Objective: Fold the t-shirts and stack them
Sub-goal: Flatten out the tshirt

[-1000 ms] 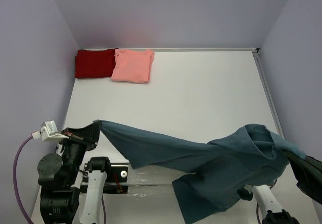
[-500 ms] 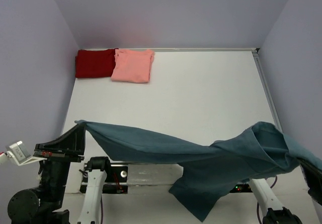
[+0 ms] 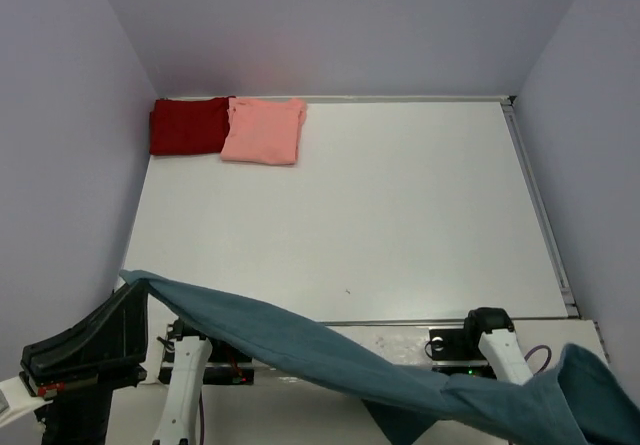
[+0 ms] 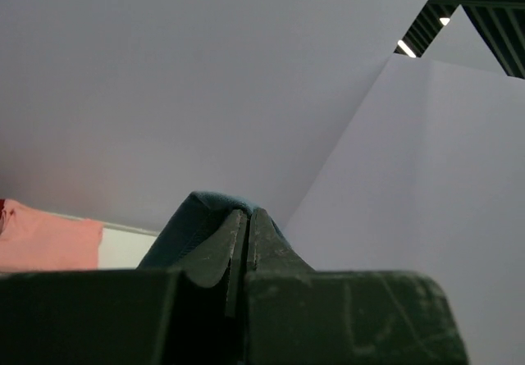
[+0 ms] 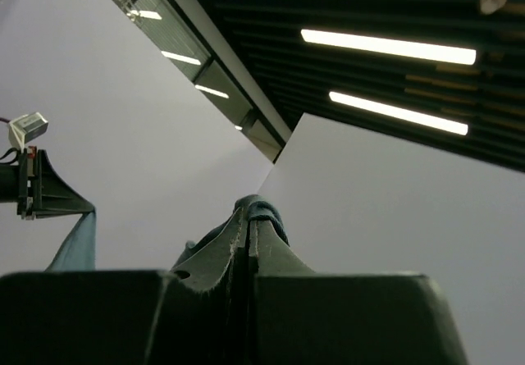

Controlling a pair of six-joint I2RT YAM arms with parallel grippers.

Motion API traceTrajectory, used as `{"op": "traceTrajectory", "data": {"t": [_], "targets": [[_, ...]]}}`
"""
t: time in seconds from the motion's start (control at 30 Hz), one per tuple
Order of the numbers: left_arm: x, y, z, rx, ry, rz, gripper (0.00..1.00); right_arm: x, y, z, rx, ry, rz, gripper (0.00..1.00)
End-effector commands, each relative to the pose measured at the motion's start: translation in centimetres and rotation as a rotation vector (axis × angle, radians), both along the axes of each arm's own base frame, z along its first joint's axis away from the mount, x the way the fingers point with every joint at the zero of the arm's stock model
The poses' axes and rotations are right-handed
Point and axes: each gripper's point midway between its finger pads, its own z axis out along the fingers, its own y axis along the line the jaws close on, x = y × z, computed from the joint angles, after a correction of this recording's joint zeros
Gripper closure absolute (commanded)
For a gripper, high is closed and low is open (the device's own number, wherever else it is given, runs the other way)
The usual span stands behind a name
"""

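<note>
Left hand (image 4: 248, 227): fingers pressed together on a fold of the teal-blue t-shirt (image 3: 300, 338), with cloth bulging out just past the tips. It is raised at the near left corner, above the edge of the tabletop (image 3: 400, 215).
Right hand (image 5: 248, 221): out of the overhead view at the lower right. Its own camera shows the fingers closed tight on a bunched edge of the same shirt, pointing up towards the ceiling lights (image 5: 385, 47).
Teal-blue t-shirt: lifted off the tabletop and slung as a sagging band between both hands, along the near edge and over the arm bases (image 3: 487, 327). It is highest at the left and drops towards the lower right, where it gathers into a lump at the frame corner. A flap hangs below the band.
Dark red t-shirt (image 3: 187, 125): folded, lying flat in the far left corner of the tabletop.
Salmon-pink t-shirt (image 3: 263, 130): folded, lying flat just right of the red one and touching its edge, well apart from the lifted shirt.
</note>
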Motion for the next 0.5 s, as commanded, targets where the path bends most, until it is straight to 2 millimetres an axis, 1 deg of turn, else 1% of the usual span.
{"op": "traceTrajectory", "data": {"t": [0.0, 0.07, 0.13, 0.17, 0.2, 0.23, 0.27, 0.3, 0.33, 0.37, 0.4, 0.43, 0.47], "targets": [[0.5, -0.9, 2.6, 0.051, -0.064, -0.029, 1.00, -4.6, -1.4, 0.4, 0.075, -0.142, -0.051, 1.00], [0.1, -1.0, 2.8, 0.055, -0.076, -0.034, 1.00, -5.1, -1.6, 0.4, 0.084, -0.156, -0.059, 1.00], [0.0, -1.0, 2.8, 0.053, -0.080, -0.030, 1.00, -5.1, -1.7, 0.5, 0.089, -0.158, -0.063, 1.00], [0.0, -0.9, 2.6, 0.053, -0.079, -0.026, 1.00, -4.8, -1.7, 0.6, 0.088, -0.153, -0.065, 1.00], [0.7, -0.8, 2.1, 0.048, -0.058, -0.022, 1.00, -4.2, -1.6, 0.7, 0.088, -0.138, -0.062, 1.00], [1.0, -0.7, 1.6, 0.045, -0.042, -0.019, 1.00, -3.4, -1.5, 0.8, 0.086, -0.120, -0.060, 1.00], [2.4, -0.6, 0.7, 0.039, -0.003, -0.013, 1.00, -2.2, -1.5, 0.9, 0.082, -0.095, -0.059, 1.00], [2.3, -0.6, 0.6, 0.038, -0.003, -0.014, 1.00, -2.0, -1.4, 1.0, 0.081, -0.089, -0.058, 1.00], [3.6, -0.5, -0.4, 0.033, 0.038, -0.014, 1.00, -0.3, -1.3, 1.1, 0.076, -0.053, -0.059, 1.00], [4.8, -0.2, -1.5, 0.025, 0.076, -0.005, 1.00, 0.9, -1.2, 1.2, 0.074, -0.031, -0.061, 1.00], [5.3, -0.1, -2.0, 0.018, 0.092, 0.003, 1.00, 1.8, -1.2, 1.3, 0.072, -0.011, -0.062, 1.00], [5.8, 0.1, -2.6, 0.013, 0.115, 0.009, 1.00, 3.3, -1.2, 1.3, 0.072, 0.022, -0.065, 1.00], [6.4, 0.2, -3.1, 0.009, 0.135, 0.015, 1.00, 4.3, -1.1, 1.3, 0.070, 0.042, -0.066, 1.00]]}}
